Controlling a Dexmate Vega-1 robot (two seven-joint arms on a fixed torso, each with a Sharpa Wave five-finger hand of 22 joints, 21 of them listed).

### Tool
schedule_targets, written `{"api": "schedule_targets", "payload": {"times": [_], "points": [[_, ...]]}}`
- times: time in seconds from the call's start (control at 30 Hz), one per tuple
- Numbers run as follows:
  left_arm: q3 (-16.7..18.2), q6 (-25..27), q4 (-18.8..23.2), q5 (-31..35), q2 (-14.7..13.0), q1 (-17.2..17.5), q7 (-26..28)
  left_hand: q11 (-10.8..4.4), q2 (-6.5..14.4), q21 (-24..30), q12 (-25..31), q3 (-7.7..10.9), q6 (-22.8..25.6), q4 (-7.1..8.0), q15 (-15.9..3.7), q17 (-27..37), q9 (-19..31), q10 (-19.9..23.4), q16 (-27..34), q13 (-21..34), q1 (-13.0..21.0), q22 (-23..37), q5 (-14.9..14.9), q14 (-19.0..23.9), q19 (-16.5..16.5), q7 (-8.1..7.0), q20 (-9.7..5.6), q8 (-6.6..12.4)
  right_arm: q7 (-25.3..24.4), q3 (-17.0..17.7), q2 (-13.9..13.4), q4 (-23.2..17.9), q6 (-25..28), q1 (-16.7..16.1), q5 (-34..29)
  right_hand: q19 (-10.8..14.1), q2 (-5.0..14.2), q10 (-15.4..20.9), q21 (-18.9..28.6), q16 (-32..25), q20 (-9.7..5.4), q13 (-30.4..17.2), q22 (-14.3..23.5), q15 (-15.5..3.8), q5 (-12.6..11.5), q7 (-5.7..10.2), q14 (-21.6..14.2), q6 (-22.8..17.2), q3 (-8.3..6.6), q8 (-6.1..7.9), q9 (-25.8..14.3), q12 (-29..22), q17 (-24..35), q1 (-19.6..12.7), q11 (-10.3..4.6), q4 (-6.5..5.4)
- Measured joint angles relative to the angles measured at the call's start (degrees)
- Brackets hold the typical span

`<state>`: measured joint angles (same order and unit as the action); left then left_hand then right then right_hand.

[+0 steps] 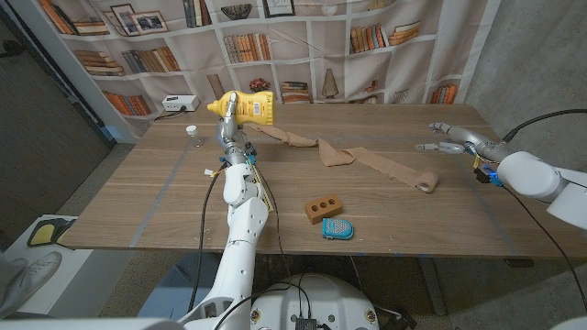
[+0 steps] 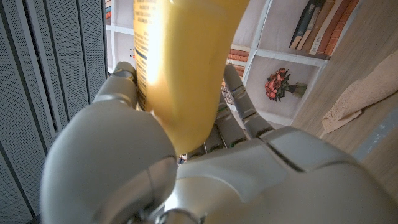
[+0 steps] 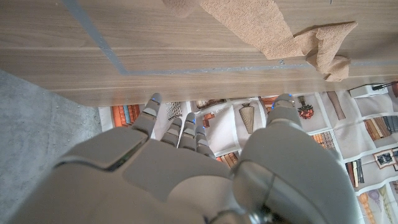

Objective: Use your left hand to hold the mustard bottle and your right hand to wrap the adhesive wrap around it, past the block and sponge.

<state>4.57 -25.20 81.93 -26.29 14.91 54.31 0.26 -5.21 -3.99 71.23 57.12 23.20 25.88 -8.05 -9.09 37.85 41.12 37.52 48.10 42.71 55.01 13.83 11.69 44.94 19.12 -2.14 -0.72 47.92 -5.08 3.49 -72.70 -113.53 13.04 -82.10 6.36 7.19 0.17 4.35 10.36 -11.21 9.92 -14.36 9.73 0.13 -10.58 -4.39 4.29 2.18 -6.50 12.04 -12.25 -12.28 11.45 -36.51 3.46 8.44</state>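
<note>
We're at a wooden table with grey tape lines on it; behind it hangs a backdrop printed with bookshelves, and a dark grey wall panel stands on the left.

Our left hand grips the mustard bottle at the far left-centre of the table, bottle held off the surface and lying sideways, cap pointing to the robot's left. In the left wrist view the yellow body sits between the fingers, clamped on both sides.

The adhesive wrap trails from the bottle across the table toward the right, loose and crumpled, ending in a small roll on the surface.

Our right hand hovers at the far right, holding nothing, fingers spread and pointing toward the wrap; well apart from the roll. Right wrist view shows the fingers open, tape end beyond them.

Near the front edge: a brown block with three holes, and a blue sponge just beside it. Both sit nearer to us than the wrap. A small white cap-like item and a white box sit at the far left.
</note>
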Motion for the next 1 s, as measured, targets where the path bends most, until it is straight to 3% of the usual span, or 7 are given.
{"api": "schedule_targets", "payload": {"times": [0.17, 0.47, 1.0], "points": [[0.3, 0.9, 0.3, -1.1, 0.4, 0.0, -1.0, 0.00, 0.0, 0.3, 0.2, 0.00, 0.0, 0.00, 0.00, 0.3, 0.1, 0.0, 0.0, -0.1, 0.0, -0.3, 0.0, 0.0, -0.3, 0.00, -0.31, 0.00, 1.0, 0.6, -0.6, -1.0, 1.6, -0.6, -1.5, 1.0, 0.00, 0.2, 0.5, 0.0, -0.91, 0.0, 0.0, 0.21, 0.0, -0.02, -0.2, 0.0, 0.00, 0.00, 0.0, 0.0, 0.0, 0.0, 0.21, 0.00], [0.7, 1.6, 0.4, -2.1, 0.9, -0.2, -2.3, 0.01, 0.0, 0.9, 0.3, 0.00, -0.2, 0.00, 0.11, 0.3, 0.2, 0.0, 0.0, 0.1, 0.0, -0.9, 0.0, -0.1, -0.5, 0.20, -0.53, 0.43, 2.8, 1.9, -1.3, -2.9, 4.6, -1.8, -3.6, 1.4, -0.46, 0.8, 0.5, -0.3, -0.50, 0.0, 0.0, 0.82, 0.0, -0.85, -0.8, -0.9, 0.25, 0.00, 0.0, -0.3, 0.0, 0.5, 0.82, -0.25], [1.4, 2.0, -0.3, -2.6, 1.5, -1.0, -3.6, 0.31, 0.0, 1.7, 0.5, 0.00, -0.2, 0.00, 0.11, 0.4, 0.1, -0.3, -0.2, -0.1, 0.0, -1.9, 0.0, -0.1, -0.6, 0.20, -0.61, 0.88, 6.8, 5.0, -1.0, -5.9, 11.0, -5.0, -7.6, 0.6, -0.83, 1.1, 0.3, -0.3, 1.68, 0.0, 0.0, 2.15, 0.0, -1.48, -0.9, -1.5, 0.74, 0.00, 0.0, -0.3, 0.0, 1.6, 1.13, -1.05]]}}
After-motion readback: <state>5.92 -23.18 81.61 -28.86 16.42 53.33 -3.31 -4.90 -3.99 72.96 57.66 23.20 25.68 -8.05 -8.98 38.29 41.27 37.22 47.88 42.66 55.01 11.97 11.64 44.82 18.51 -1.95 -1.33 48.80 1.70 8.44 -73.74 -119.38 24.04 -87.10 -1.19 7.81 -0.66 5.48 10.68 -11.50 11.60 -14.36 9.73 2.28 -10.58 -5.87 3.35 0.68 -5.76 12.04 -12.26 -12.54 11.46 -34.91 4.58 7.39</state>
